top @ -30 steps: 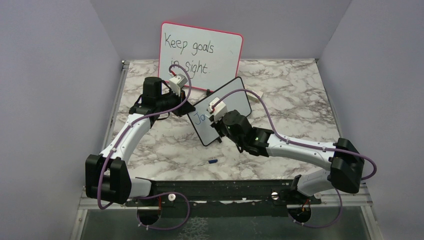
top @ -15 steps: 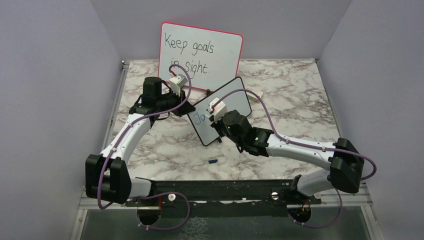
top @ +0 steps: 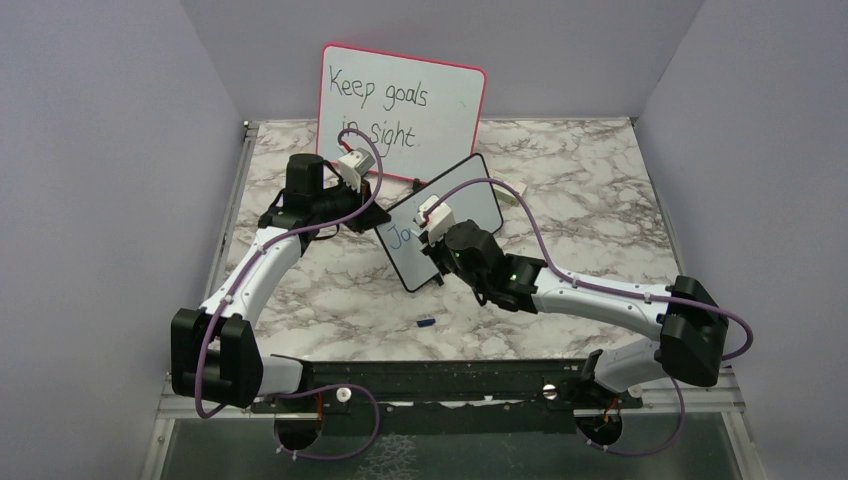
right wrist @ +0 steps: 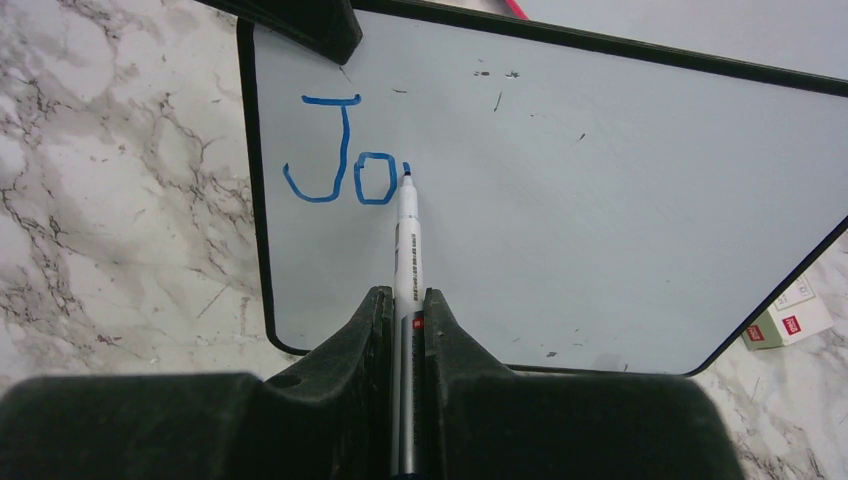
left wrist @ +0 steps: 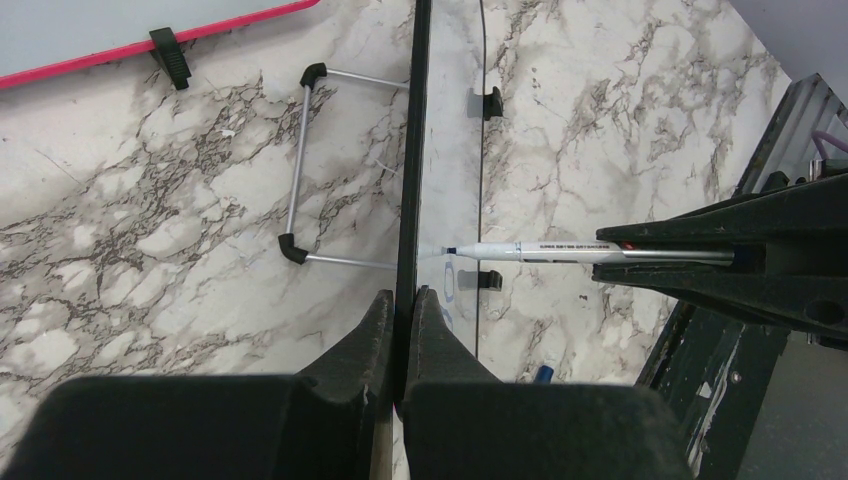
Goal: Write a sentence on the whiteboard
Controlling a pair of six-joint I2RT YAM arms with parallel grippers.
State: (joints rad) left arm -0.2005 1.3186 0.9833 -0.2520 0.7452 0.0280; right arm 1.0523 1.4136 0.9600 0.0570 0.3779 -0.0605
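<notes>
R gripper (right wrist: 405, 300) w/ marker (right wrist: 407, 240) on whiteboard (right wrist: 600, 200); L gripper (left wrist: 402, 300) pinching its frame.
Nearest arm bases: small blue cap (top: 425, 322) lay loose on marble table (top: 580, 210), well apart from both grippers. Mid-table: R fingers nearly closed, clamped on marker barrel, tip touching board face just right of the "o". Sentence (right wrist: 343, 140) read only "Jo", blue, near board's left edge in R wrist view. Whiteboard stood tilted at table centre, black frame, set diag. to table edges. L fingers squeezed tight on frame at the corner by the "J". Behind board: wire stand (left wrist: 295, 180) on table; couldn't tell if touching board. Small box (right wrist: 790, 320) w/ red marks beside board's other end. At back: pink board (top: 400, 110) upright on table, black writing "Keep goals in sight".
</notes>
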